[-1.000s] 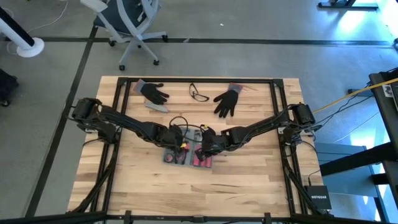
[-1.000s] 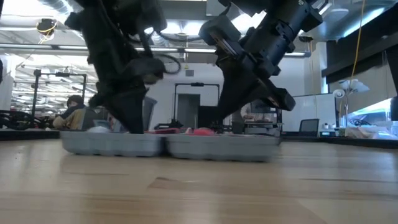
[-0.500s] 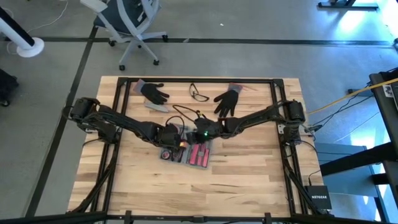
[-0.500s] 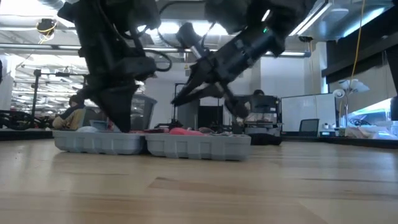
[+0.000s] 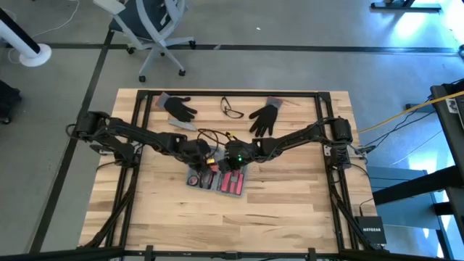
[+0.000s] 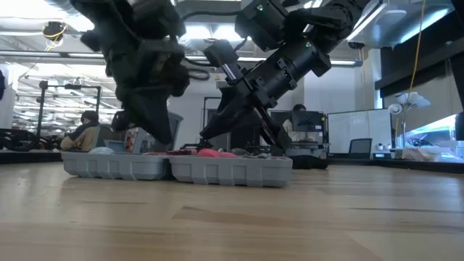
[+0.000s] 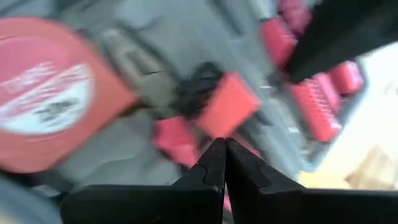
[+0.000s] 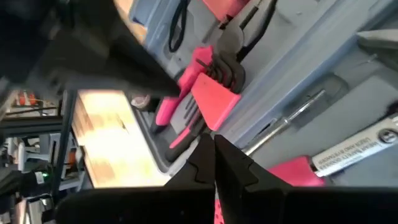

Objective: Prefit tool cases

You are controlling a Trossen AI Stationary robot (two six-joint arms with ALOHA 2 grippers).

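The tool case (image 5: 217, 180) lies open and flat on the wooden table, its two grey halves side by side (image 6: 177, 168). Red and pink tools fill its recesses, among them a red tape measure (image 7: 43, 106) and a red hex-key holder (image 8: 214, 93). My left gripper (image 5: 205, 164) is shut and slants down over the case's left half (image 7: 219, 146). My right gripper (image 5: 230, 161) is shut and slants down over the case's far side (image 8: 214, 142), close to the hex-key holder. The two grippers stand close together. My left gripper has its shut tips right beside the red hex-key holder (image 7: 227, 106); whether they touch it, I cannot tell. My right gripper points its shut tips at the same holder (image 8: 211, 102) from the table's right, slanting down; whether they touch it, I cannot tell.
Two black gloves (image 5: 179, 107) (image 5: 264, 116), a pair of glasses (image 5: 232, 110) and a small grey bar (image 5: 183, 124) lie along the table's far edge. The black frame rails (image 5: 145, 130) run along both sides. Bare wood lies near the front edge (image 5: 232, 225).
My right gripper has gone from the case's right end toward the table's far edge and left, tipping more level over the case's far side. My left gripper has shifted a little toward the right and turned. The case has turned slightly on the table.
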